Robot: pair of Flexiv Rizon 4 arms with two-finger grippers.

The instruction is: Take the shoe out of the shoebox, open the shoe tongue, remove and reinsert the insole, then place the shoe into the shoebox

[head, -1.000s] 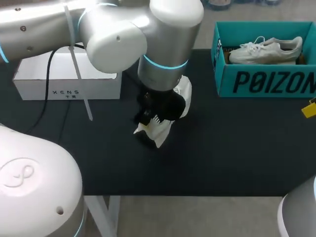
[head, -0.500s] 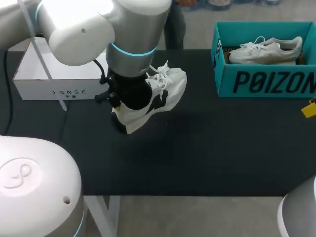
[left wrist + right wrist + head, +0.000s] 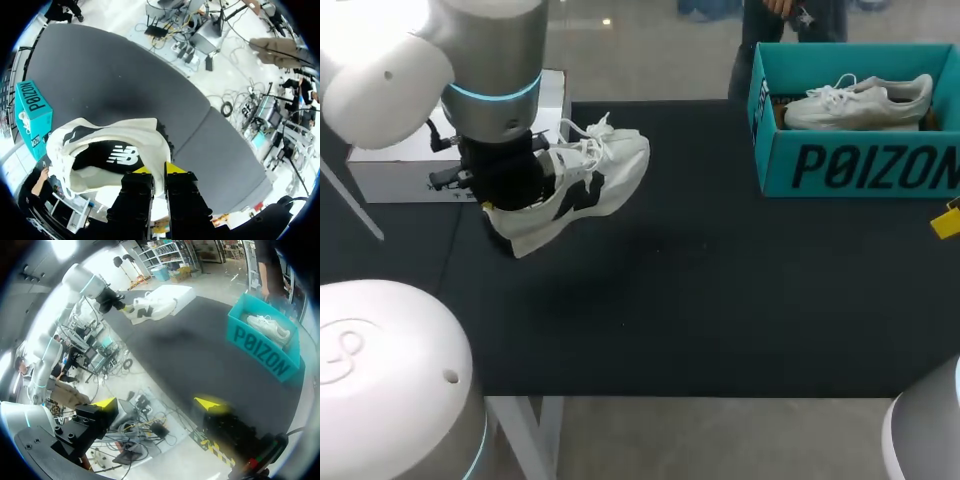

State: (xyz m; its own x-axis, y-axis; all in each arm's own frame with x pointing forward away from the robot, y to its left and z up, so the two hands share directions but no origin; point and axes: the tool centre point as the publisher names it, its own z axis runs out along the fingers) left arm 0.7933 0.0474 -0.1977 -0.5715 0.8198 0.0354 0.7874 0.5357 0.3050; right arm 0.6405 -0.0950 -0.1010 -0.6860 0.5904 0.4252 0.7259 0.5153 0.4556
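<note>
Currently the left pincer (image 3: 159, 171) is clamped narrowly on the heel of the shoe (image 3: 575, 185), with one yellow tip inside the collar and the other outside it and the white heel wall pinched between them. The shoe is white with black markings. It hangs tilted above the dark worktop (image 3: 720, 300), heel low under the left arm (image 3: 490, 60) and toe raised toward the side where the teal shoebox (image 3: 855, 150) stands. It is just in front of a white box (image 3: 400, 170) at the far left. The shoebox is well apart at the far right corner, and a second shoe (image 3: 860, 100) sits upright inside it. The right pincer (image 3: 157, 403) hangs off the worktop's near edge, its fingers spread wide and gripping nothing.
</note>
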